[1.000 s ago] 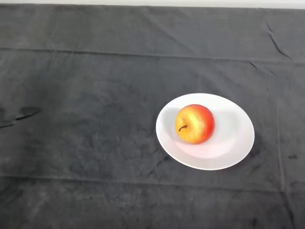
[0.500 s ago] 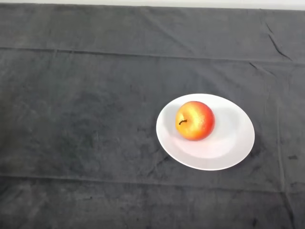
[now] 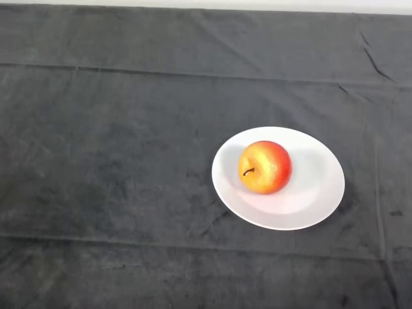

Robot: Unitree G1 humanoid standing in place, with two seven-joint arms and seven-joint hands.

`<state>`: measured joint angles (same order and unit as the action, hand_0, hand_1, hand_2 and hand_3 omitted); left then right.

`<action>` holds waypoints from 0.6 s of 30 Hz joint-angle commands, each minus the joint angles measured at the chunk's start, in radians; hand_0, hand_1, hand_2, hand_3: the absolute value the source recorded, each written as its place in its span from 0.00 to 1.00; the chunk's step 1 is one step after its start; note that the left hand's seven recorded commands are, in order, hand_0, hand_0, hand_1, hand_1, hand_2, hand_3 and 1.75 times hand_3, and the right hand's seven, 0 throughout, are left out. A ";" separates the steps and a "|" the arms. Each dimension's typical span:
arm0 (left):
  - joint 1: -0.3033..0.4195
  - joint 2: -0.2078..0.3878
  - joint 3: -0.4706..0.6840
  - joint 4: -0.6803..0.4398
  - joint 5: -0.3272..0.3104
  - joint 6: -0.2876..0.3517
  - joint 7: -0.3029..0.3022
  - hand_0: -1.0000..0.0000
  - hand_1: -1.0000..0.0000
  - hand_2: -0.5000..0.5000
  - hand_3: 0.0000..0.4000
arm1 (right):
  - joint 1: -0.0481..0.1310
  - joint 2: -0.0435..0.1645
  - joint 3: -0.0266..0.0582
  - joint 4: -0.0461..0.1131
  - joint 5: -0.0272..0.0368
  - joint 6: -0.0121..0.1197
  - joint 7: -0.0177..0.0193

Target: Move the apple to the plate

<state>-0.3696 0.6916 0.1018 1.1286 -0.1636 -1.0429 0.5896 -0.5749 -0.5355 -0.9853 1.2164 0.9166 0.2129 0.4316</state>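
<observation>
Nearest you, the dark cloth [image 3: 116, 270] covers the table edge to edge; a faint horizontal crease runs across it low in the view; small wrinkles show near the lower right corner. Further in, right of centre, you have the white plate [image 3: 318, 193] lying flat on the cloth; it is round and shallow, with its rim fully visible all the way round. The apple [image 3: 265, 167] sits on the plate, in the left half of it, inside the rim and not touching the cloth; skin is red with a yellow-orange patch on the left side; the dark stem points toward the lower left, so the apple lies tilted, not upright; a soft shadow falls on the plate to its right. Beyond the plate, another long crease crosses the cloth from left to right; a short wrinkle sits at upper right; a pale strip shows past the cloth's far edge. The hand's state cannot be told: no part of it shows.
</observation>
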 commanded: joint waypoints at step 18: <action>-0.046 0.003 0.089 0.075 0.043 -0.035 -0.052 1.00 1.00 0.50 0.00 | -0.011 -0.009 -0.0034 -0.013 0.0151 -0.011 -0.0022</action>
<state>-0.3765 0.6860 0.1624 1.1598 -0.1318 -1.0608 0.5408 -0.5750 -0.5355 -0.9852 1.2164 0.9166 0.2129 0.4316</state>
